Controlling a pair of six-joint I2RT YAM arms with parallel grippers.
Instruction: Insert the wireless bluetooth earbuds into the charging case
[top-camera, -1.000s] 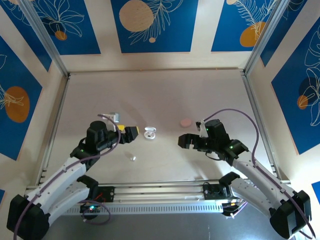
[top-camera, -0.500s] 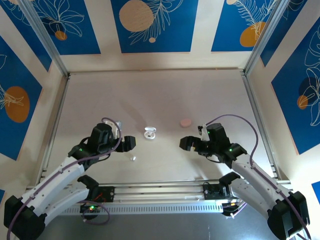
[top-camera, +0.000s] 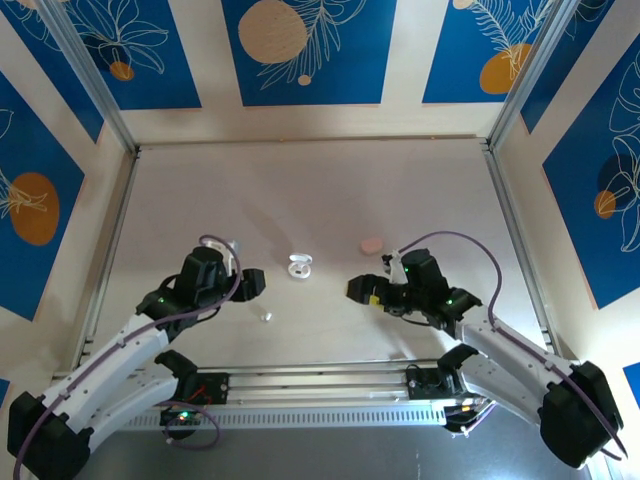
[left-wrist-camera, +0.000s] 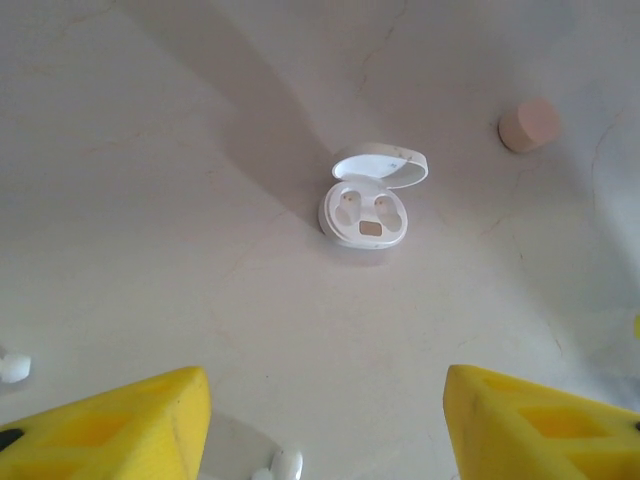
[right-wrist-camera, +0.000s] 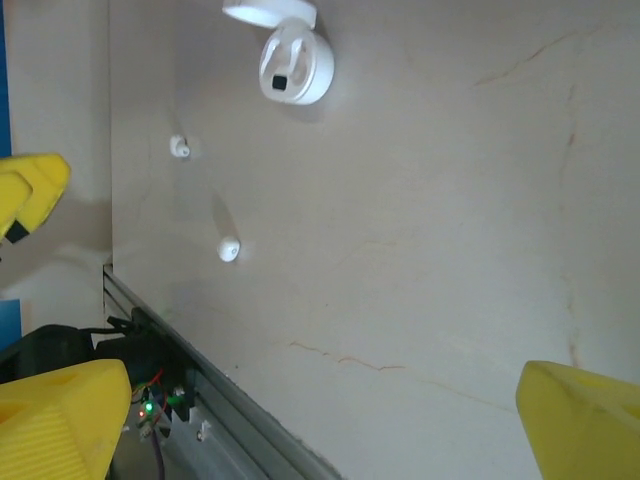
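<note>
**Operator:** Report progress on the insertion task.

**Technician:** By the look of it, no insertion is complete. The white charging case (left-wrist-camera: 368, 207) lies on the worktop (left-wrist-camera: 150, 200) with its lid (left-wrist-camera: 385, 160) raised, and both wells (left-wrist-camera: 346, 203) look empty. Two white buds lie loose on the worktop, apart from the case. The near earbud (left-wrist-camera: 286, 463) lies low between the fingers of the left claw (left-wrist-camera: 325, 400). The second earbud (left-wrist-camera: 10, 367) lies off to one side.

**Operator:** State of each claw?

**Technician:** The left claw is partly open and closing, its fingers spread to either side of the near earbud and grasping nothing. The right claw (right-wrist-camera: 322, 400) is fully released and empty, well apart from the case.

**Operator:** What is left to do?

**Technician:** Both buds must be picked up and each seated in its well.

**Operator:** Any obstructions?

**Technician:** A pink pebble-shaped piece (left-wrist-camera: 529, 124), probably a closed second case, lies beyond the white case, apart from it and out of the path. The raised lid screens the far side of the wells, so approach from above or from the near side. The buds are tiny and could slip from a grasp.
</note>
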